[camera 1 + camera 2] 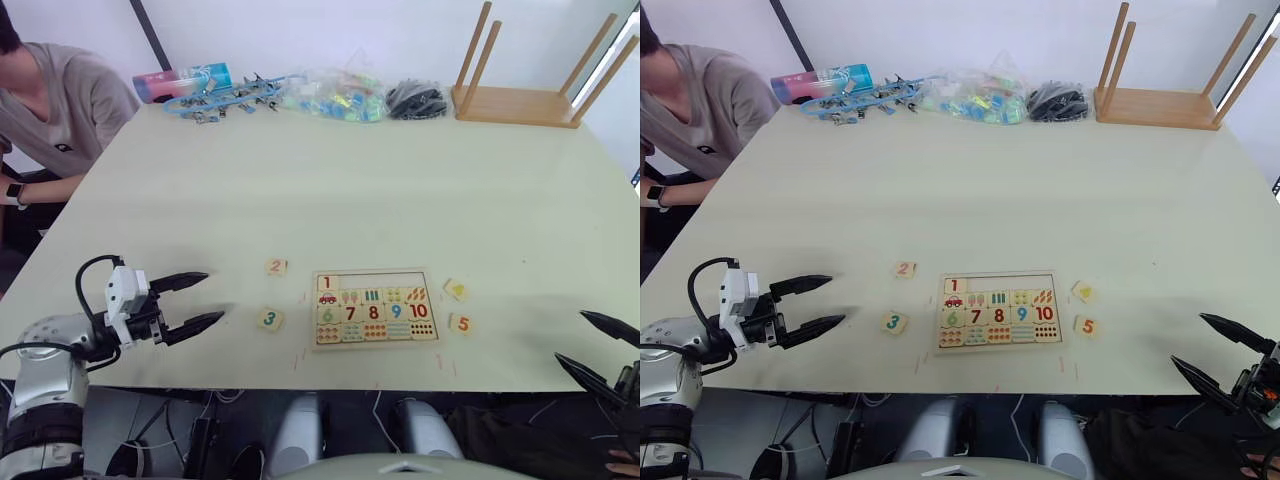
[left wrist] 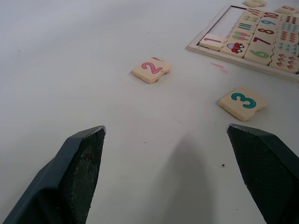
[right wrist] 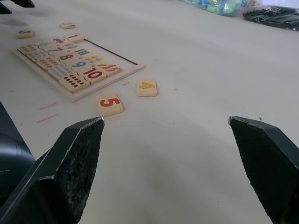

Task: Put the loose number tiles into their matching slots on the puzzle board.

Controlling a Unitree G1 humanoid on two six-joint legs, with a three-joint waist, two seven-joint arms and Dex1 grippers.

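Both my left gripper (image 1: pixel 205 300) and right gripper (image 1: pixel 1212 345) gape wide, empty. Tile 3 (image 1: pixel 269 320) looks light, stiff, thin, likely to skid. I'd pinch its opposite edges.

The left gripper (image 1: pixel 195 301) is held low at the left, forearm level, its two black fingers (image 1: pixel 183 281) spread wide and nothing gripped. The right gripper (image 1: pixel 597 346) is held low at the right, fingers likewise parted and empty.

Bright even light, soft shadows on table (image 1: pixel 400 190); wrist views sharp.
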